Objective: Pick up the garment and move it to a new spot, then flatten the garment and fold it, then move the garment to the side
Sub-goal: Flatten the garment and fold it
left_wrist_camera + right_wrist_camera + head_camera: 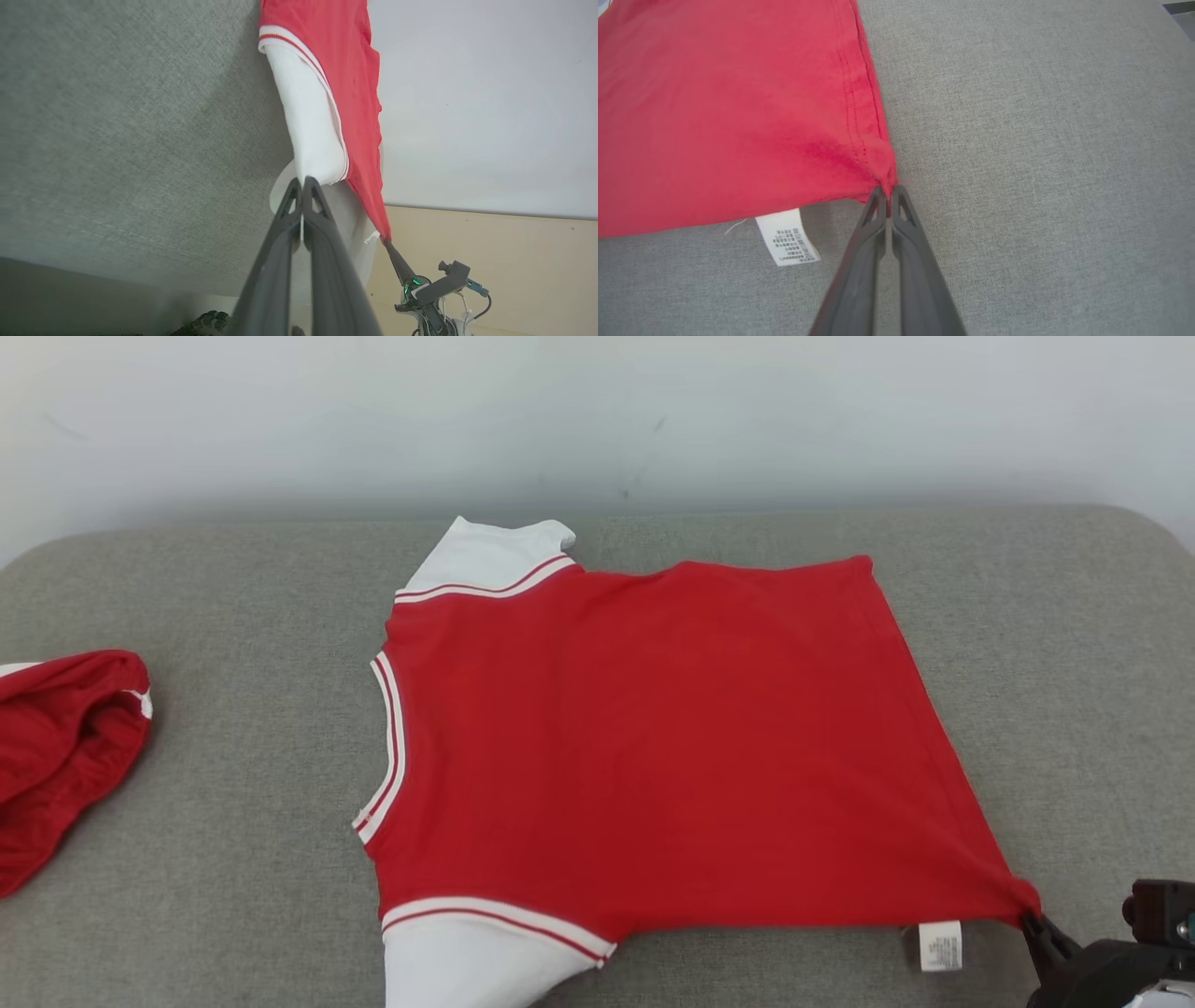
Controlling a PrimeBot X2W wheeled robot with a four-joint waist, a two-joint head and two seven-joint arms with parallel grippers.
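The garment [653,737] is a red top with white sleeves, spread flat on the grey cushion [233,859], neck to the left and hem to the right. My right gripper [1032,919] is shut on the near hem corner, seen close up in the right wrist view [888,189] beside the white care label [787,238]. My left gripper [302,181] is shut on the cuff of the near white sleeve [310,121], which runs off the bottom edge of the head view [467,971]. The left wrist view also catches the right gripper [387,240] pulling the red corner taut.
A second red garment [65,747] lies bunched at the cushion's left edge. A pale wall [597,420] stands right behind the cushion. Bare grey fabric stretches to the right of the hem [1074,709]. A beige surface lies beyond the cushion's right end.
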